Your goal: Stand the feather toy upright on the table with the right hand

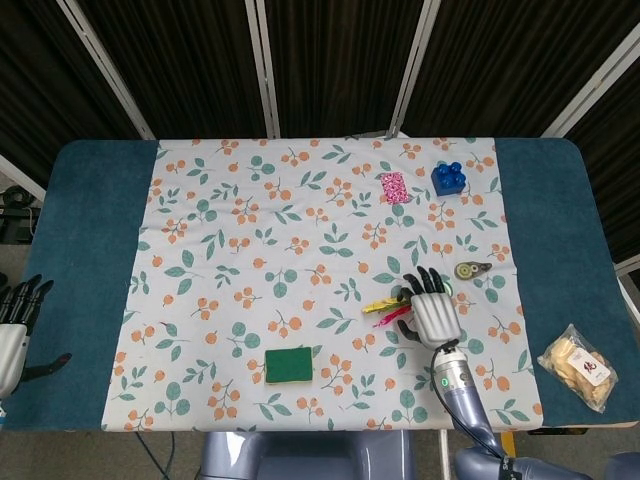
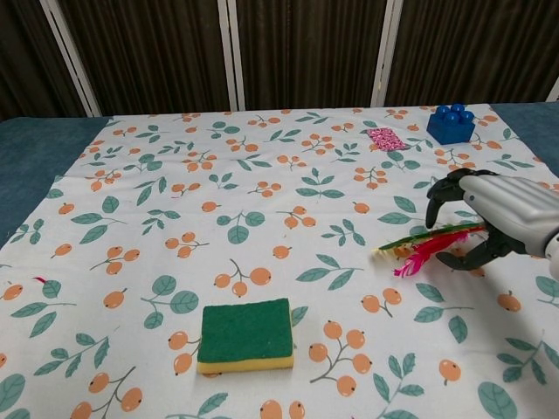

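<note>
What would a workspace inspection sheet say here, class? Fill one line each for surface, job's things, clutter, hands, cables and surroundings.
Surface: blue table under a white leaf-and-berry patterned cloth.
Job's things: yellow, red and pink feather toy lying flat, not upright.
Clutter: green-and-yellow sponge; blue toy brick; pink patterned card; small round tape measure; clear snack bag.
Hands: right hand arched over the feather toy's base, grip not confirmed; left hand at the table's edge, fingers apart, holding nothing.
Cables: thin ones below the table's front edge.
Surroundings: dark panelled backdrop.

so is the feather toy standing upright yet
No, the feather toy lies flat on the floral cloth, with the right hand curled over its far end.
</note>
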Controlling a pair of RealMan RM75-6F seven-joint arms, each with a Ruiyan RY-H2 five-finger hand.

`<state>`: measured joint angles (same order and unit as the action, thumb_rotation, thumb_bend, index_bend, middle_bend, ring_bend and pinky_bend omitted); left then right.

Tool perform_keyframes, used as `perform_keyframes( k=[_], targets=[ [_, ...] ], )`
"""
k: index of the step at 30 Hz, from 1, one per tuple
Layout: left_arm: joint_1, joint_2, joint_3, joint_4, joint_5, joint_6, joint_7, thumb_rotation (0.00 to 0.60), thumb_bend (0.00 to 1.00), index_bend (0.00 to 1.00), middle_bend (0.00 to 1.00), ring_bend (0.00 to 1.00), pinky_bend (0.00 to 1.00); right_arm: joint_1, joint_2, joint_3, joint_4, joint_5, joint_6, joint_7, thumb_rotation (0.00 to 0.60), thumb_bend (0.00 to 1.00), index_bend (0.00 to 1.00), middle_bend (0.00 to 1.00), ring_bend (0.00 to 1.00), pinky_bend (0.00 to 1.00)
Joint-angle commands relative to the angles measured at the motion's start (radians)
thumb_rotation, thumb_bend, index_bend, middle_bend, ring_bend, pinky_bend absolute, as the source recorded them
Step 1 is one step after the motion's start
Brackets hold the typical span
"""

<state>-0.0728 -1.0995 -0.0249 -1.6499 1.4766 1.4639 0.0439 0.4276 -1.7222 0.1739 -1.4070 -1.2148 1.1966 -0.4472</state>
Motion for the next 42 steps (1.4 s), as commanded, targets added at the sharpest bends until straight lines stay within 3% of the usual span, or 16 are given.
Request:
perform_keyframes(
  k=[1, 10, 17, 33, 36, 42],
  targets=[
    [0.0, -0.001, -0.001, 0.0, -0.002, 0.0, -0.001, 0.6, 0.12, 0.0, 0.0, 0.0, 0.0, 0.005, -0.018, -0.003, 0.021, 0.0, 0.0, 0.007, 0.6, 0.22, 0.42, 0.16, 0.0, 0.0],
    [0.0, 0.001, -0.001, -0.003, -0.008, -0.005, -0.008, 0.6, 0.12, 0.0, 0.0, 0.0, 0.0, 0.012, -0.053, -0.008, 0.074, -0.014, 0.008, 0.021, 0.6, 0.27, 0.5, 0.21, 0.0, 0.0],
    [-0.001, 0.002, 0.0, -0.007, -0.009, -0.009, -0.009, 0.6, 0.11, 0.0, 0.0, 0.0, 0.0, 0.011, -0.055, -0.01, 0.077, -0.021, 0.014, 0.031, 0.6, 0.38, 0.54, 0.23, 0.0, 0.0],
    [-0.001, 0.0, -0.002, -0.006, -0.013, -0.01, -0.005, 0.6, 0.11, 0.0, 0.0, 0.0, 0.0, 0.012, -0.047, -0.006, 0.039, -0.034, 0.029, 0.037, 0.6, 0.38, 0.58, 0.25, 0.0, 0.0],
    [-0.001, 0.0, -0.002, -0.005, -0.013, -0.009, -0.005, 0.6, 0.11, 0.0, 0.0, 0.0, 0.0, 0.012, -0.038, 0.005, 0.006, -0.035, 0.038, 0.043, 0.6, 0.38, 0.58, 0.25, 0.0, 0.0],
    [0.0, -0.001, -0.001, -0.007, -0.012, -0.008, -0.002, 0.6, 0.11, 0.0, 0.0, 0.0, 0.0, -0.002, -0.018, 0.093, -0.133, 0.042, 0.076, 0.077, 0.6, 0.39, 0.59, 0.25, 0.0, 0.0]
  ],
)
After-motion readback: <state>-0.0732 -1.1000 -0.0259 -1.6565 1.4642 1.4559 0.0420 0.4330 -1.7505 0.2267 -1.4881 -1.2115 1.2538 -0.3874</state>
